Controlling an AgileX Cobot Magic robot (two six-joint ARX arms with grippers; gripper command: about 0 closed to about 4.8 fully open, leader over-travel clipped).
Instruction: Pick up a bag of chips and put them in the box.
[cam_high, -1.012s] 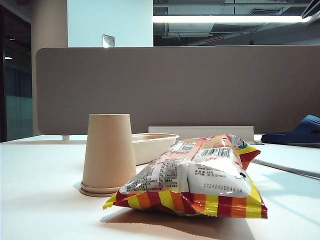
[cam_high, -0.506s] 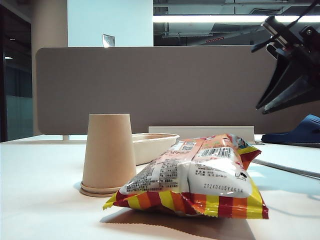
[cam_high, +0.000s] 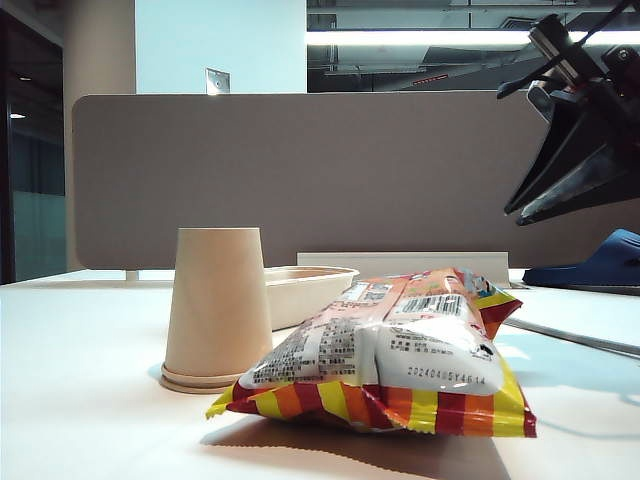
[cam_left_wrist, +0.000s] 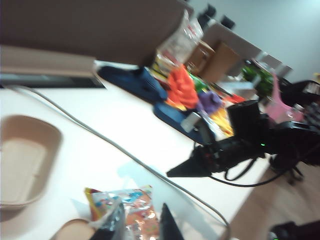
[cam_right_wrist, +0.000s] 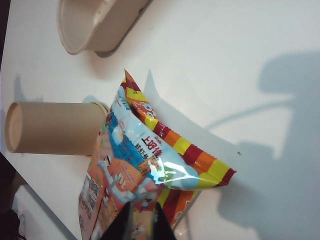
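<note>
Jaws first. Right gripper (cam_high: 520, 212): the dark fingers come almost together at the tips, only a thin gap between them, nothing in them. It hangs in the air at the right of the exterior view, tips pointing down and toward the middle. In the right wrist view the two tips (cam_right_wrist: 142, 222) sit over one end of the packet without clearly touching it. Left gripper (cam_left_wrist: 142, 225): only the finger ends show in its own wrist view, a modest gap between them, empty; it does not appear in the exterior view.

Puffy glossy white-and-orange bag of chips with red, yellow and orange striped seams (cam_high: 390, 350) lies flat on the white table (cam_high: 80, 400), nearest the exterior camera. Just beside it stands an upside-down tall beige paper cup (cam_high: 217, 308). The shallow beige paper-pulp box (cam_high: 305, 290) sits behind the cup, empty (interior visible in the left wrist view (cam_left_wrist: 22, 165)).

Key relation: the bag lies below the right gripper and toward the middle of the table, its long axis running roughly away from the exterior camera, its back end angled to the right, away from the box. Judgement: the right arm looks nearer and better placed; a descent onto the bag with wider jaws seems called for. Nothing grasped yet.
</note>
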